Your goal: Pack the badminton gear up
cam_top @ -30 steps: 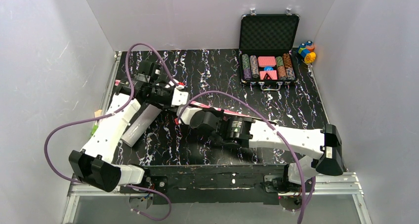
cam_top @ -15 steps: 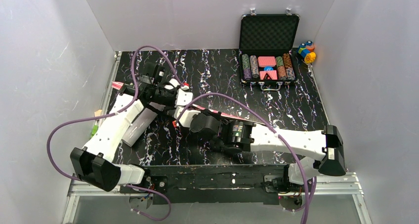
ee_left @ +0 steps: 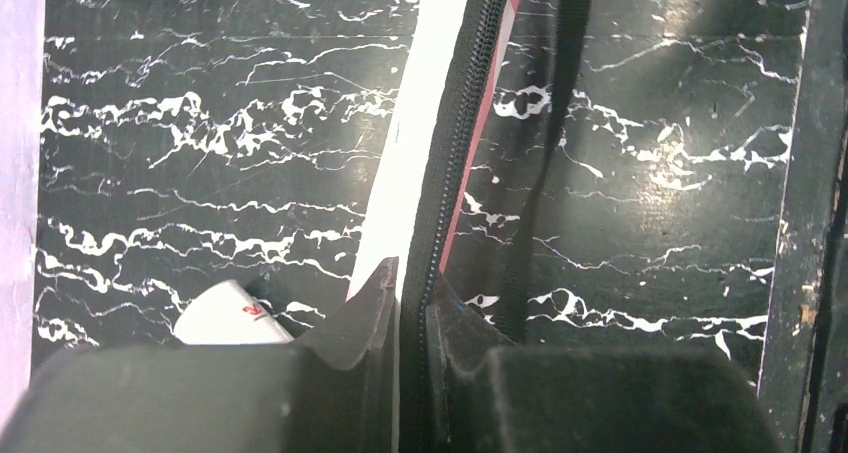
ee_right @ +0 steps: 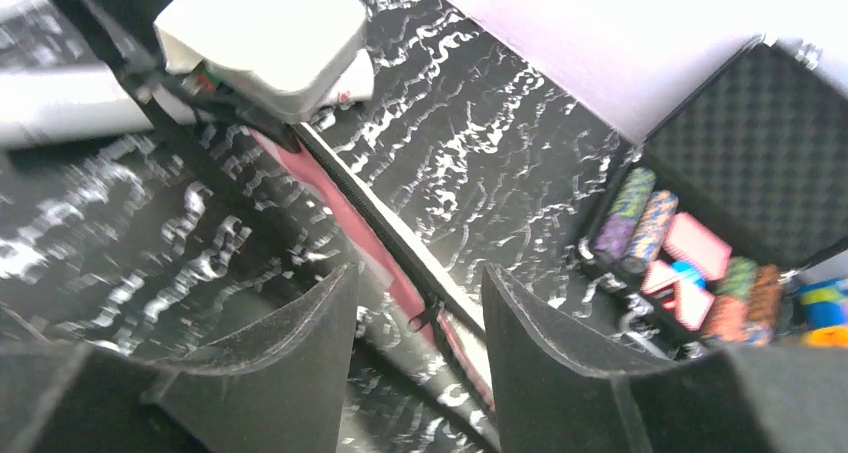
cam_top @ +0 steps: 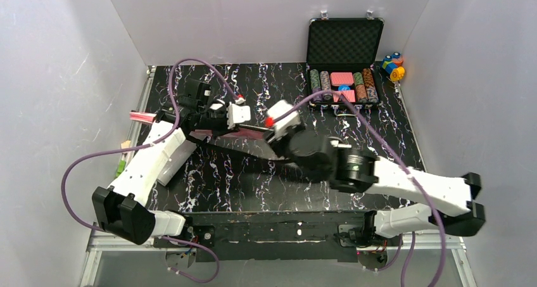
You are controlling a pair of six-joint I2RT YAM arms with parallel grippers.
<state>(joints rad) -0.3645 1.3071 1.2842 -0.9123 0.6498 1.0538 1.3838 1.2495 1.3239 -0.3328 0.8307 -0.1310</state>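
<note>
Clamping bag [ee_left: 465,103], left end effector [ee_left: 412,303]

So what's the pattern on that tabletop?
The tabletop is black with white marble-like veining; the left wrist view shows it best.

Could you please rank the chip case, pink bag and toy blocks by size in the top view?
1. chip case, largest.
2. pink bag, mostly hidden and edge-on, so this rank is unsure.
3. toy blocks, clearly smallest.

One bag [cam_top: 250,133], one tube [cam_top: 170,170] (one case [cam_top: 345,43])
</note>
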